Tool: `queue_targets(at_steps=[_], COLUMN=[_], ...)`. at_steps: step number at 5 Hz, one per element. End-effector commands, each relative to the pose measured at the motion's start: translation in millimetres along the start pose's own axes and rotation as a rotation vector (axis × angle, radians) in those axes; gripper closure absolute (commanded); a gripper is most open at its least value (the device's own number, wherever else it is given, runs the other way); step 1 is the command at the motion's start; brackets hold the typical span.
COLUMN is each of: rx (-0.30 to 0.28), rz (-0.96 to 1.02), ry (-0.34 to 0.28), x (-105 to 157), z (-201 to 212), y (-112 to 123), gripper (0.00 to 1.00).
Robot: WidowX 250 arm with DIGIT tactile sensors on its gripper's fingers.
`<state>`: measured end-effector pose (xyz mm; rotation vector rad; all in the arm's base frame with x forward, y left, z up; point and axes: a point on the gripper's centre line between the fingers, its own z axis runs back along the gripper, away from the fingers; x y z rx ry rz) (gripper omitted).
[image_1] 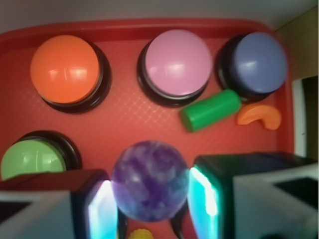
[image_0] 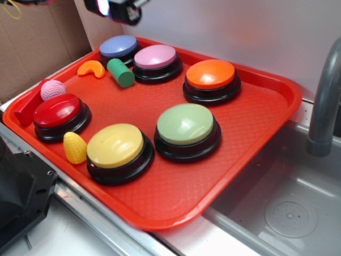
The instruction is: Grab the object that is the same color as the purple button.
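- Gripper (image_1: 152, 204) pinches the mottled purple ball (image_1: 149, 180) between both pads, low centre of our wrist view.
- Beyond it we see the red tray (image_1: 139, 117), then the purple button (image_1: 178, 62) at upper right.
- Only our exterior view shows the grey sink (image_0: 287, 213) at lower right; there the ball is hidden.

No text, label, brand, number or sign can be read in either view (the button tops are plain colour).
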<state>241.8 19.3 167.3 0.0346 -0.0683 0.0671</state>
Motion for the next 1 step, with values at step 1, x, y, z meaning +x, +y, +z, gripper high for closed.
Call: queue_targets(at_steps=[1], rx=[-0.045], rz=[0.043], ry=[-0.084], x=[-8.5], z=[29.9], y=[20.8], gripper=[1.00])
